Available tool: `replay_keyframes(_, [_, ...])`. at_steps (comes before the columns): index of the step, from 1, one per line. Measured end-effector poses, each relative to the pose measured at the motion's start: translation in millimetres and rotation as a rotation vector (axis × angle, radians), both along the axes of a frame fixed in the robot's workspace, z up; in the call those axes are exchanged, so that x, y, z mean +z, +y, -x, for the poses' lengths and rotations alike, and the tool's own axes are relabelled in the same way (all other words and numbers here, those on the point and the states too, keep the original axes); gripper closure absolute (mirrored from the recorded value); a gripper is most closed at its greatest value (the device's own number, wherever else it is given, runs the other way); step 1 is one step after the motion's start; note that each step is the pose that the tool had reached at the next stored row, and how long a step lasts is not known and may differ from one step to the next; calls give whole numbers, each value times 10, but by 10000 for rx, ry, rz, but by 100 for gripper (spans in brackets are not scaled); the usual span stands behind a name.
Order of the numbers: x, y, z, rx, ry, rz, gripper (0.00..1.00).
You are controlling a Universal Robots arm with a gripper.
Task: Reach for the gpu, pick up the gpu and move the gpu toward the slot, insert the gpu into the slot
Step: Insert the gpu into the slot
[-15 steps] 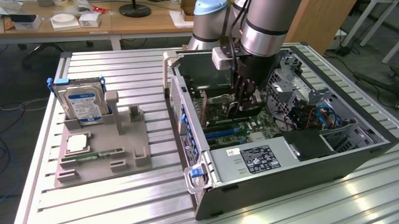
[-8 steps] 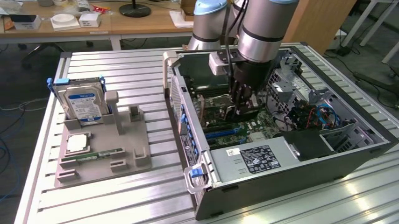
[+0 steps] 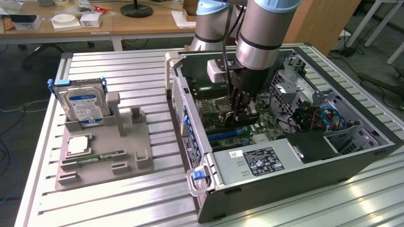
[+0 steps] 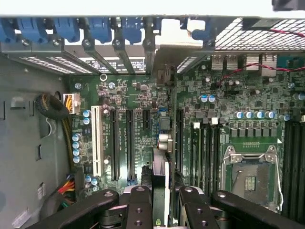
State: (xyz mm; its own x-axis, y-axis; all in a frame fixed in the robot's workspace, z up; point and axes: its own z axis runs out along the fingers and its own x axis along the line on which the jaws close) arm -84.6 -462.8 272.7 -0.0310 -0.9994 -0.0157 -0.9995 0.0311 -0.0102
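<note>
My gripper reaches down inside the open computer case, just above the green motherboard. In the wrist view its black fingers stand on either side of the gpu, which appears edge-on as a thin upright card running toward the case's rear wall. The gripper is shut on the gpu. The card stands over the row of long dark slots, beside the memory sockets. The slot directly under it is hidden by the card, and I cannot tell whether the card's edge is seated in it.
A silver CPU socket lies beside the card. The power supply sits in the case's near end and cables at the exterior view's right. Outside the case, a grey holder carries a hard drive, a CPU chip and a memory stick.
</note>
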Motion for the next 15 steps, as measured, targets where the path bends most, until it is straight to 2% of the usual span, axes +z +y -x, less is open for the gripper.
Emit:
replay_keyframes(5, [-50,1,70,-1,1,1,73])
replay_keyframes(15, [-75,4,74,0,-4,-2,73])
